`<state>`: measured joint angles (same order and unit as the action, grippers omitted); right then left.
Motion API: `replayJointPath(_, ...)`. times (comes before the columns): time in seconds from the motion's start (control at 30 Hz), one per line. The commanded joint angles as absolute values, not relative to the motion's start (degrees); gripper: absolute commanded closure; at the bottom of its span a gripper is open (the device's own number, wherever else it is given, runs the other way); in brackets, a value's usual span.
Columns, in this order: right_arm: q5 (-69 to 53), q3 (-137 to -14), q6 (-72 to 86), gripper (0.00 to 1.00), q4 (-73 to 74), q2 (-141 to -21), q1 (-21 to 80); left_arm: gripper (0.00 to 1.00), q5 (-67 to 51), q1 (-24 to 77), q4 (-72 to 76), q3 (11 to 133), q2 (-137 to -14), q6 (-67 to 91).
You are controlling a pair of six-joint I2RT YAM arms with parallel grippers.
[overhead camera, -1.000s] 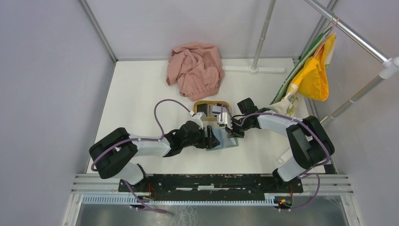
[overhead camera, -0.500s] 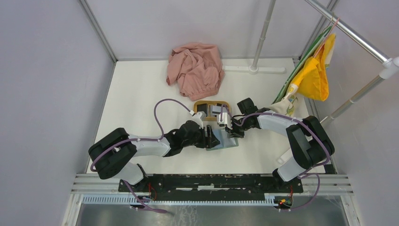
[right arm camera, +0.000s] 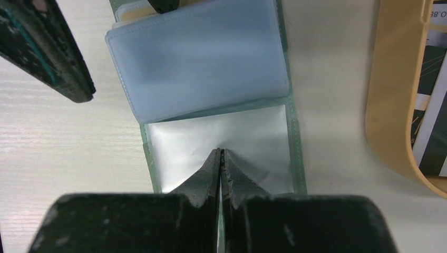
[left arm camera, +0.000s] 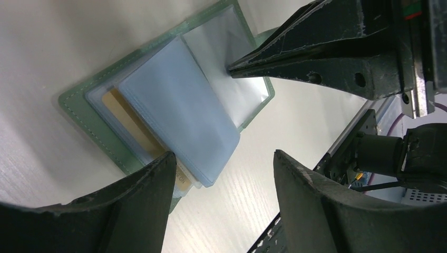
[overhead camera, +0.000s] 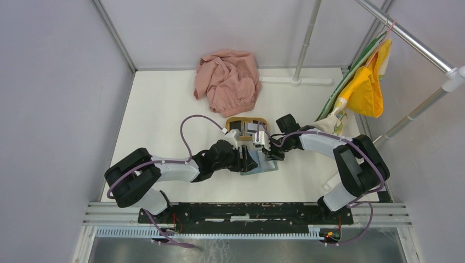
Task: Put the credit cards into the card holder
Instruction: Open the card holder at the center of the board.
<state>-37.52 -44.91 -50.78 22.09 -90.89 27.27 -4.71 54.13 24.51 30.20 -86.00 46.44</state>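
Observation:
The card holder (overhead camera: 263, 165) lies open on the table, green-edged with blue-grey clear sleeves (left arm camera: 174, 105) (right arm camera: 200, 68). A gold-tan credit card (left arm camera: 124, 118) sits tucked under the sleeves, only its edge showing. More dark credit cards (right arm camera: 429, 116) lie in the wooden tray. My right gripper (right arm camera: 221, 151) is shut, and its tips rest on the holder's clear inner pocket; they come in from the upper right in the left wrist view (left arm camera: 232, 68). My left gripper (left arm camera: 224, 158) is open with nothing between its fingers, and hovers over the holder's near corner.
An oval tan wooden tray (overhead camera: 230, 120) (right arm camera: 390, 105) stands just behind the holder. A pink cloth (overhead camera: 227, 79) lies at the back. A pole base (overhead camera: 296, 81) and a rack with yellow cloth (overhead camera: 370, 82) stand at the back right.
The left arm has shifted very slightly by the holder. The right gripper and the holder have stayed where they were.

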Motion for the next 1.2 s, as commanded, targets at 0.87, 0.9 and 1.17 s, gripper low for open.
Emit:
replayJointPath(0.87,-37.57,-46.97,-41.09,0.70,20.24,-86.22,21.70,0.26,-12.63,54.71,44.31,39.22,-97.45,50.18)
replayJointPath(0.9,-36.46,-46.77,-40.92,0.70,19.84,-86.00,21.66,0.26,-12.80,54.75,44.63,39.50,-98.00,50.19)
replayJointPath(1.17,-30.36,-46.85,-36.49,0.77,17.37,-85.19,19.95,0.26,-14.17,54.71,45.37,43.04,-102.24,50.18)
